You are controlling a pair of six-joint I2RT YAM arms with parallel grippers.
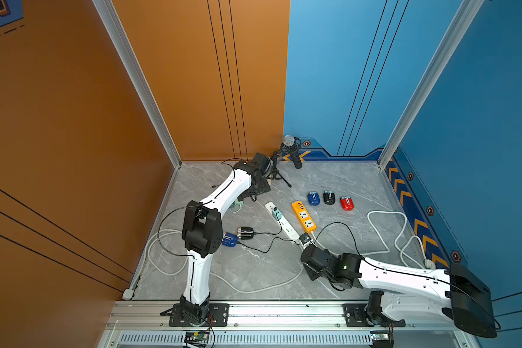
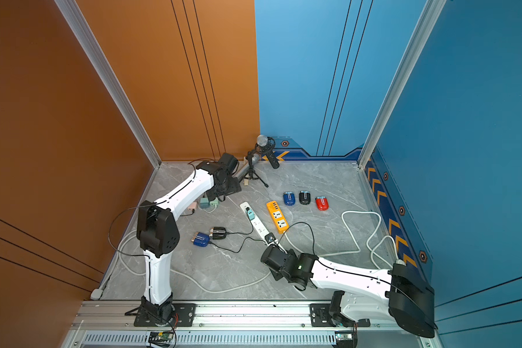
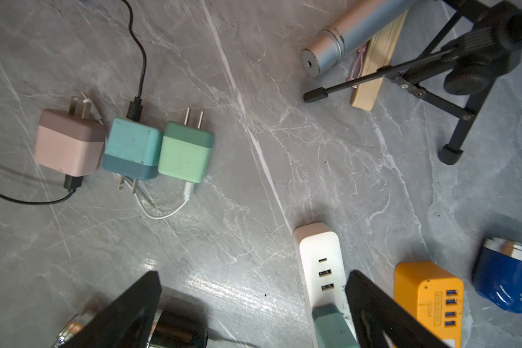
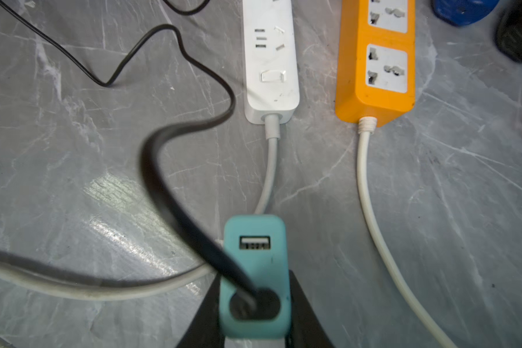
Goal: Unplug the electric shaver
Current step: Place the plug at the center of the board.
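White power strip point(image 1: 287, 228) holds a plug point(image 1: 276, 214); right gripper point(image 4: 253, 280) clamps teal charger point(image 4: 253, 259).

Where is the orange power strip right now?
In both top views the orange power strip lies mid-table, just right of the white power strip, with the red shaver further right.

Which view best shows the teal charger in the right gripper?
The right wrist view: the teal charger fills the foreground between the right gripper's fingers, black cable plugged in. In both top views it is a tiny, mostly hidden speck. The left wrist view misses it.
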